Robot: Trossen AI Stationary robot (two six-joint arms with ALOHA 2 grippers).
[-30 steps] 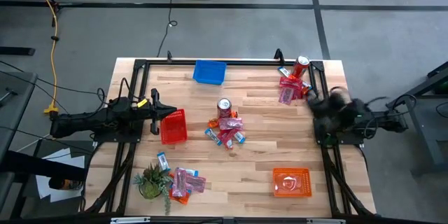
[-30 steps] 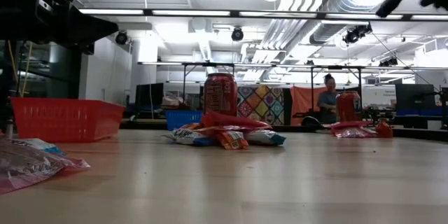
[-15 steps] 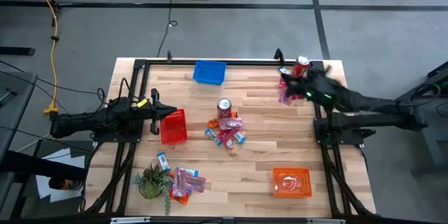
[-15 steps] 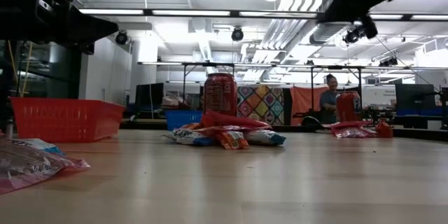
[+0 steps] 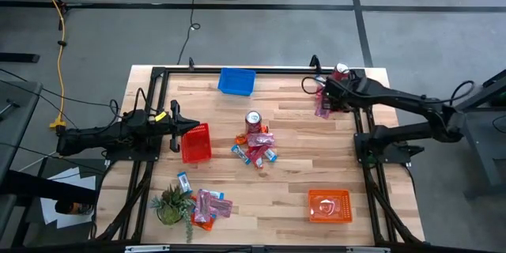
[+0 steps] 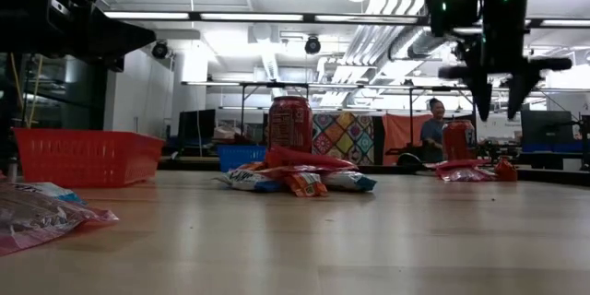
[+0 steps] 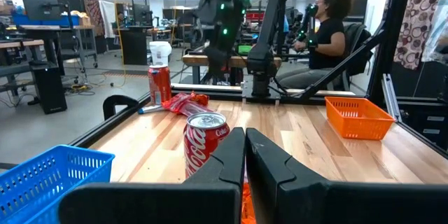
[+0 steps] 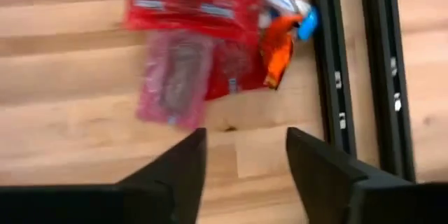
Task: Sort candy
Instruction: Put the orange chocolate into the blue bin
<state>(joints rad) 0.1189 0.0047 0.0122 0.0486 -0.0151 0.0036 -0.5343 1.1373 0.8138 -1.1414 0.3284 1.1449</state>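
The right tool (image 8: 241, 175) hangs open and empty above the pink-red candy packets (image 8: 183, 63) at the worktop's (image 5: 292, 182) far right corner. The left tool (image 7: 245, 155) is closed, empty, beside the red basket (image 5: 196, 142).

Far-corner candy (image 5: 322, 104) partly hidden beneath right end effector (image 5: 325, 95).

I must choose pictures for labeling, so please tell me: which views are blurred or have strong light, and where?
Right wrist view: the candy pile is smeared by motion blur. Low view: bright ceiling lights wash out the top, and the right gripper shows as a dark silhouette. High view: even light and sharp throughout.
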